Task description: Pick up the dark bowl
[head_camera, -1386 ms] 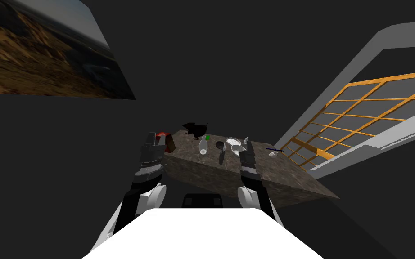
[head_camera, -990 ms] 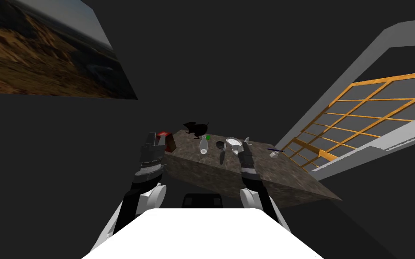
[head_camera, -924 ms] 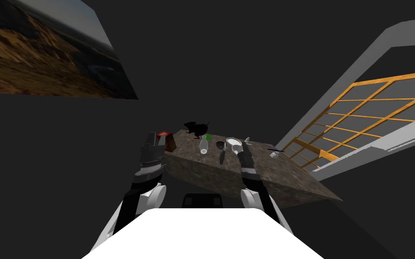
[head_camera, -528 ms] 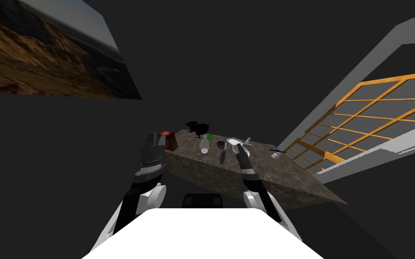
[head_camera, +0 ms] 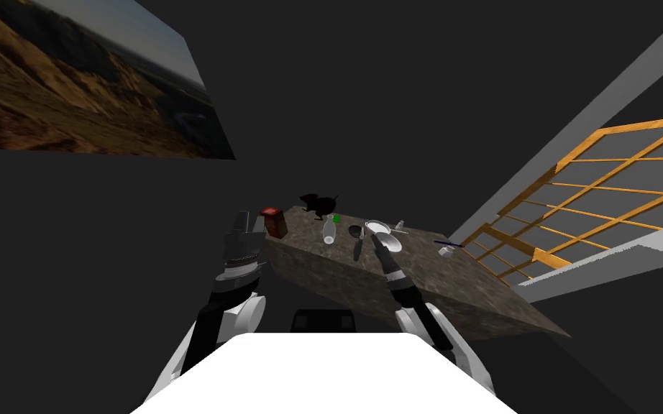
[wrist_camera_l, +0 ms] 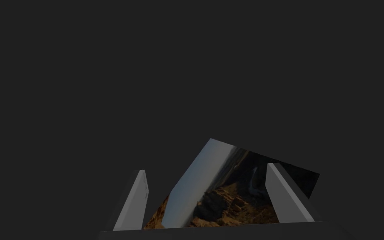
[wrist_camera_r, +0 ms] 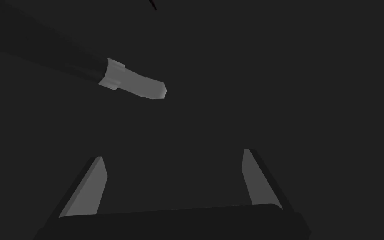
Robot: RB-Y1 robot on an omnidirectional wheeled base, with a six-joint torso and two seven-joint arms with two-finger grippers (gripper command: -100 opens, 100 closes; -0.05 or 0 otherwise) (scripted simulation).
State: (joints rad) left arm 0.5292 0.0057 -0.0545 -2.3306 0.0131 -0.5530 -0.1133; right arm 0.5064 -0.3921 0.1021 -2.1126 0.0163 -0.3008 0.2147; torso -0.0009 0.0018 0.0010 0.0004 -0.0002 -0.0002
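Note:
The dark bowl (head_camera: pixel 354 231) is small and round and sits on the mottled brown table (head_camera: pixel 423 280), near its far side. My right gripper (head_camera: pixel 377 239) reaches over the table, its tip just right of the bowl and in front of a white bowl (head_camera: pixel 390 243). In the right wrist view this gripper (wrist_camera_r: pixel 172 153) is open against an empty dark background, with nothing between its fingers. My left gripper (head_camera: pixel 248 221) is raised beside the table's left end, and its wrist view shows it (wrist_camera_l: pixel 206 167) open and empty.
A dark-handled utensil (head_camera: pixel 357 249) with a light grey end (wrist_camera_r: pixel 133 81) lies in front of the dark bowl. A clear bottle (head_camera: pixel 329 230), a red-topped box (head_camera: pixel 274 221), a black shape (head_camera: pixel 318 204) and a small green thing (head_camera: pixel 336 218) stand nearby. Small items (head_camera: pixel 445 248) lie right.
My right arm has reached forward and leftward over the table, its gripper now by the white bowl. The head camera has shifted a little. The left arm has stayed put.

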